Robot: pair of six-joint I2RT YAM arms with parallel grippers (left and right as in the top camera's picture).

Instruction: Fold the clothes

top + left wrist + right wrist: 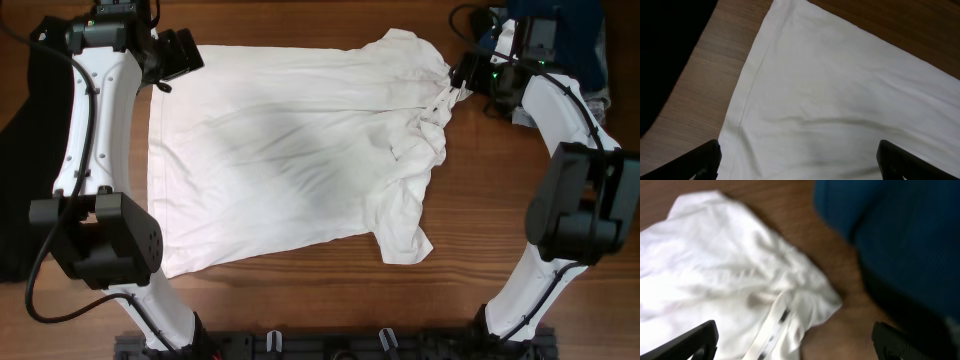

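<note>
On a wooden table (300,300), a white T-shirt (290,150) lies spread plain side up, its hem (747,80) toward the left arm. The collar and sleeves are rumpled toward the right arm. The cloth looks thin, light and limp. It will likely sag and crease wherever it is lifted, so the firmer stitched edges, at the hem corners and shoulders, seem the best places to pinch.

The left gripper (797,162) hovers over the hem's far corner with its fingers spread wide, holding nothing. The right gripper (795,340) hangs just above the bunched neckline, also spread wide with nothing between its fingers. The left one is clear of the cloth; whether the right one brushes it cannot be told.

A blue garment (890,230) lies just beside the collar, and a black garment (20,150) lies off the hem side.
</note>
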